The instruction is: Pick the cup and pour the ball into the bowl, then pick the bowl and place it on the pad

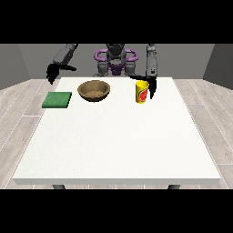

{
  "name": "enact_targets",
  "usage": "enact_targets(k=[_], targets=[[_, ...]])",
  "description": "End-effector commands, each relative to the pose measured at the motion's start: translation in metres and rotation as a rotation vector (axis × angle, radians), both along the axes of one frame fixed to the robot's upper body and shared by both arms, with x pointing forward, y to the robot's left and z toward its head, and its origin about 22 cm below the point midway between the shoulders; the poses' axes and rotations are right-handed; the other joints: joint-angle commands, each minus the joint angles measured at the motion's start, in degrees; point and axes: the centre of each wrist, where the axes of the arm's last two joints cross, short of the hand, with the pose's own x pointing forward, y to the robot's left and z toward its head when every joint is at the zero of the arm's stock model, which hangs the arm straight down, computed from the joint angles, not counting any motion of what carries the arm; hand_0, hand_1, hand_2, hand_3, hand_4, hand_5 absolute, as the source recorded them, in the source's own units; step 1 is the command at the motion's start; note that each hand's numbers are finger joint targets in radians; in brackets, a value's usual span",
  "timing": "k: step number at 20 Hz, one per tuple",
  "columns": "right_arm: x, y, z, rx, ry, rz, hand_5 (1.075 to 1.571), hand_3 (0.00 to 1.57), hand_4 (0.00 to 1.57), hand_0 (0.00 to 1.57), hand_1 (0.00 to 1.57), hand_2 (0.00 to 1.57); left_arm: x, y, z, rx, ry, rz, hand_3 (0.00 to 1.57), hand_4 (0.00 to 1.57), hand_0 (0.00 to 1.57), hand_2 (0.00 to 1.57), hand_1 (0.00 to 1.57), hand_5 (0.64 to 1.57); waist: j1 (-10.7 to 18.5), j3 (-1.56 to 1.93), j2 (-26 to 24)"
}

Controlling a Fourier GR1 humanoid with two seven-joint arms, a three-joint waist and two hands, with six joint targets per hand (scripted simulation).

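While the cup [142, 92] stands upright near the table's [118, 145] far edge — light, rigid, probably slick — grasp its mid-wall. Whether the hand at the view's right [152, 88], just beside it, has closed cannot be told.

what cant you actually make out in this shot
- Ball: front view, not visible; the yellow cup walls hide its inside.
- Robot hand at the view's right: beside the cup, too small to tell whether its fingers touch or wrap it.
- Robot hand at the view's left: finger pose too small to read.
- Bowl bottom: near rim hides part of it.
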Motion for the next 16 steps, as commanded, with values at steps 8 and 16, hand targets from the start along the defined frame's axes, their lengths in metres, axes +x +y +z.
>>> enact_targets(k=[8, 16], targets=[[0.011, -0.004, 0.011, 0.022, -0.045, 0.043, 1.558, 0.0, 0.0, 0.0, 0.0, 0.0, 0.007, 0.034, -0.009, 0.356, -0.031, 0.213, 1.57, 0.81, 1.31, 1.57, 1.31, 1.515, -3.7, 0.02, 3.38], [0.001, -0.055, 0.019, -0.004, -0.049, 0.005, 1.555, 0.0, 0.0, 0.0, 0.0, 0.0, 0.019, 0.004, -0.012, 0.387, -0.04, 0.269, 1.57, 0.9, 1.35, 1.57, 1.35, 1.507, -4.57, 0.02, 2.46]])
